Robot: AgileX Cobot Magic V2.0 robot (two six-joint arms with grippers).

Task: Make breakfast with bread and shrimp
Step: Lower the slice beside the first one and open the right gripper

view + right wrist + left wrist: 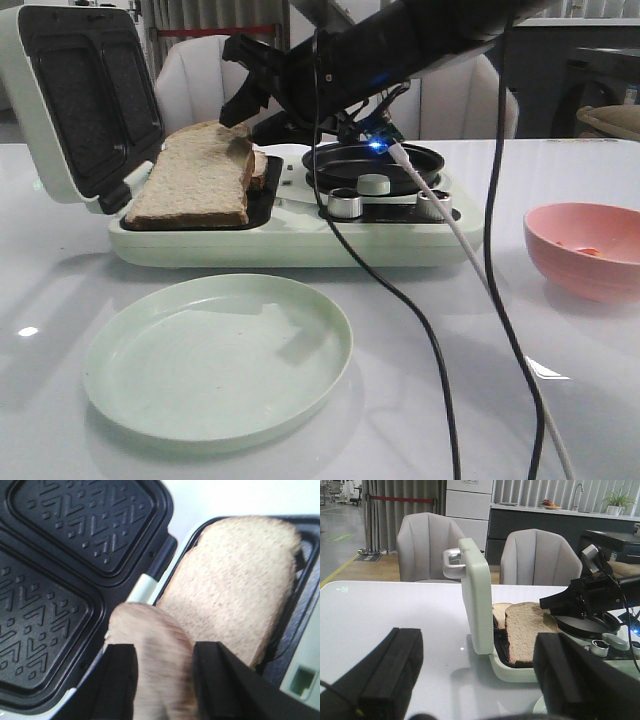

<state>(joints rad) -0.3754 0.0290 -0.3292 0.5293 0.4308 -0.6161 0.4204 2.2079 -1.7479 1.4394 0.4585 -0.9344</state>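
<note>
The sandwich maker [300, 235] stands open with its lid [85, 100] upright. One bread slice [235, 580] lies in its dark tray. A second bread slice [160, 675] sits between my right gripper's [166, 652] fingers, which are opening and have let go of it; it is blurred. From the front, the big slice [195, 180] tilts up toward the right gripper [240, 115], and the other slice [259, 166] peeks out behind it. An orange-red shrimp bit [590, 252] lies in the pink bowl [560, 265]. My left gripper [480, 677] hangs open and empty over the table, beside the maker's lid.
A pale green plate [218, 355] sits in front of the sandwich maker. A small black pan [372, 160] rests on the maker's right half, behind two knobs [345, 203]. Black and white cables [500, 300] hang across the right side. Chairs stand behind the table.
</note>
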